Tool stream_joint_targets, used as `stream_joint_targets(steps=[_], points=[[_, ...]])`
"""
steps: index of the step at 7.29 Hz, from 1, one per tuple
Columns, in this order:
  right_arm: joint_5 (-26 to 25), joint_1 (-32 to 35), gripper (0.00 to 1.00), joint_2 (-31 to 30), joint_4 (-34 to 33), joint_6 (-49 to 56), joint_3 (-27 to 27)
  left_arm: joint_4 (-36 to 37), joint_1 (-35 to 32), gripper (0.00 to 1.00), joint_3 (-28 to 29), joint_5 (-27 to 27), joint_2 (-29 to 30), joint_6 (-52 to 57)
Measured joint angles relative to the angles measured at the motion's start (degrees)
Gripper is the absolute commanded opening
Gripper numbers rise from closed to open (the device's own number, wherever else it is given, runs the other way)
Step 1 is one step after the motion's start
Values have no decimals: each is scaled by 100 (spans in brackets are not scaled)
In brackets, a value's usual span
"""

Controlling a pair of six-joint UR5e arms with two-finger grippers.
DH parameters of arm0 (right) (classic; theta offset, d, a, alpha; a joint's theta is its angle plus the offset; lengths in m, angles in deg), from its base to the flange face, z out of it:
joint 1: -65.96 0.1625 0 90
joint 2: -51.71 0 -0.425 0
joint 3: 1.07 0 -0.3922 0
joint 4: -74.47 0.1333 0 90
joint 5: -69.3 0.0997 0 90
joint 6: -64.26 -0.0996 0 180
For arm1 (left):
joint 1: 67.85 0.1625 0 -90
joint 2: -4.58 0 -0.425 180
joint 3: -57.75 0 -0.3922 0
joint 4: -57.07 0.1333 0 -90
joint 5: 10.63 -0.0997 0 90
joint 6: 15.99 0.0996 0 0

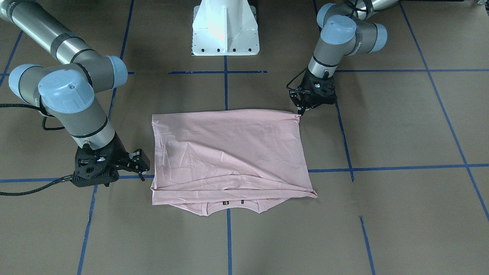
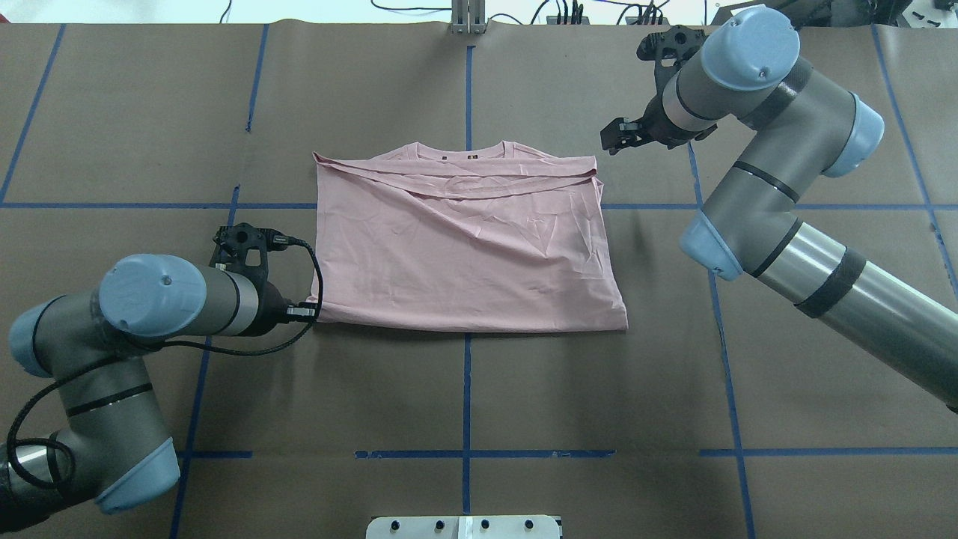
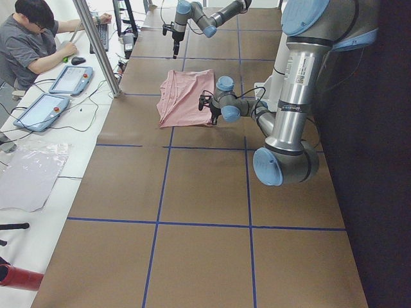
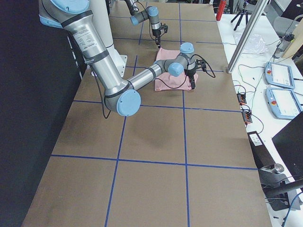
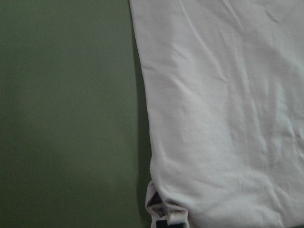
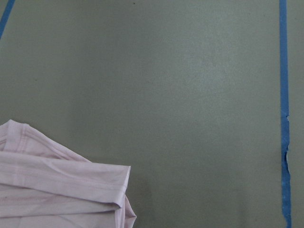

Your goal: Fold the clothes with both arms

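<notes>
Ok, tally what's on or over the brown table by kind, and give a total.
Pink T-shirt: 1
Robot arms: 2 (left arm, right arm)
White pedestal base: 1
Total: 4

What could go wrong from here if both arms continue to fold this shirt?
1. The shirt's top layer lies wrinkled and askew below the collar; another fold would likely press those creases in.
2. The left fingers sit at the near-left corner, while the right fingers hang beside the far-right corner, off the cloth. If only one side lifts, the shirt may drag and skew.
3. A corner grasp might catch one layer only, opening the fold.
</notes>
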Motion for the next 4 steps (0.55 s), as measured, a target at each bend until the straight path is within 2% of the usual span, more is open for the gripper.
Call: stream_joint_targets(steps=[2,3,4], points=[[-6,-3,100,-2,0,-8,-4,-102,-785,0,721,-45,133,1008],[-8,-11,100,-2,0,-27,-6,-296,-1238,0,1342,-50,415,1478],[-8,-24,100,7,2,-76,-6,-604,-1658,0,2290,-55,953,1876]])
